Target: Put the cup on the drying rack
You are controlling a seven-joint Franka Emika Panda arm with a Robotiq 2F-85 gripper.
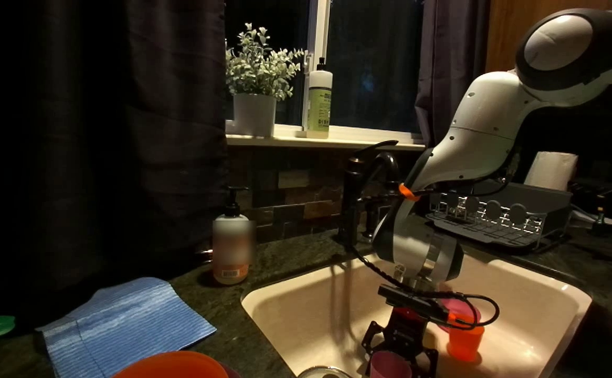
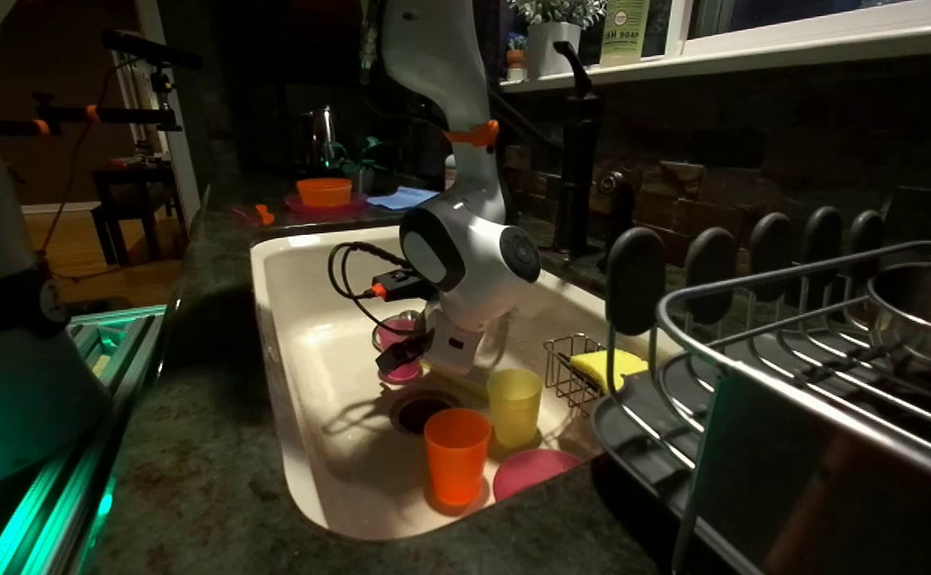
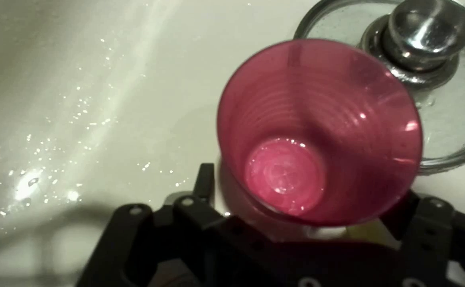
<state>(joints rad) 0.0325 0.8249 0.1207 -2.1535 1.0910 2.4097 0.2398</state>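
Pink cup sits in the sink, mouth up, between the jaws of my pincer. Pincer is spread wide, nothing gripped: in the wrist view a thin gap shows between the left finger and the cup wall; the other finger is partly behind the cup, can't tell if it touches. Step in hand, my read: the grasp. To do it well I should centre first so both fingers meet the wall together, else one may shove or tip the cup. Then squeeze slow and light; plastic looks thin, likely to flex, and probably slick given the wet-looking glints inside. Glass lid lies right beside, contact unclear, so no dragging that way. After that, straight up, high enough to pass over the orange cup and yellow cup, well off the faucet. Drying rack is on the right in both exterior views, with a steel bowl in it; prongs stand tall, so I'd come down from above.
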